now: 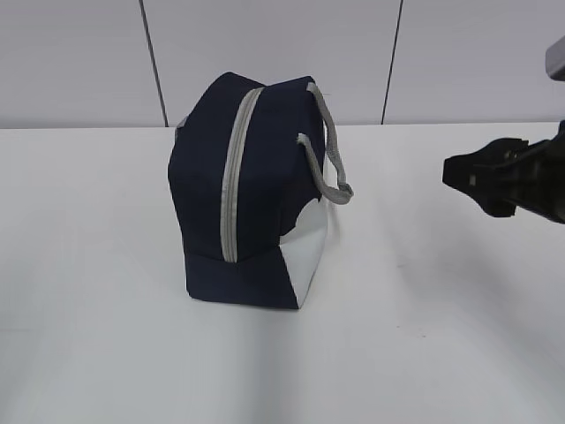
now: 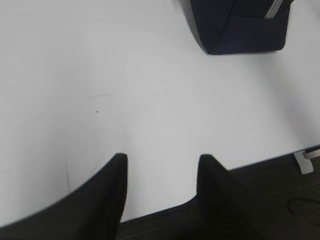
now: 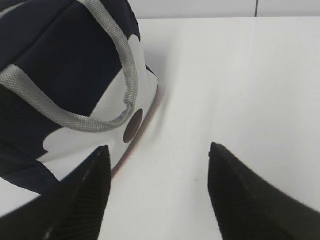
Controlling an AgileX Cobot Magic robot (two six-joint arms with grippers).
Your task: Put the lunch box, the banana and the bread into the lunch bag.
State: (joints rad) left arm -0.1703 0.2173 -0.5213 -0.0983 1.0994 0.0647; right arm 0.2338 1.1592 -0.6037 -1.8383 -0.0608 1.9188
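The navy-blue lunch bag (image 1: 252,190) stands on the white table with its grey zipper (image 1: 232,181) shut and grey strap handles (image 1: 328,155) hanging to the right. It also shows in the left wrist view (image 2: 240,25) and in the right wrist view (image 3: 60,70). My right gripper (image 3: 158,150) is open and empty, just right of the bag's white end panel (image 3: 100,125); in the exterior view it (image 1: 455,172) hovers at the right edge. My left gripper (image 2: 162,159) is open and empty near the table's front edge. The lunch box, banana and bread are out of view.
The white table (image 1: 424,336) spreads around the bag. Its front edge (image 2: 260,161) shows in the left wrist view, with dark floor beyond. A grey panelled wall (image 1: 88,62) stands behind the table.
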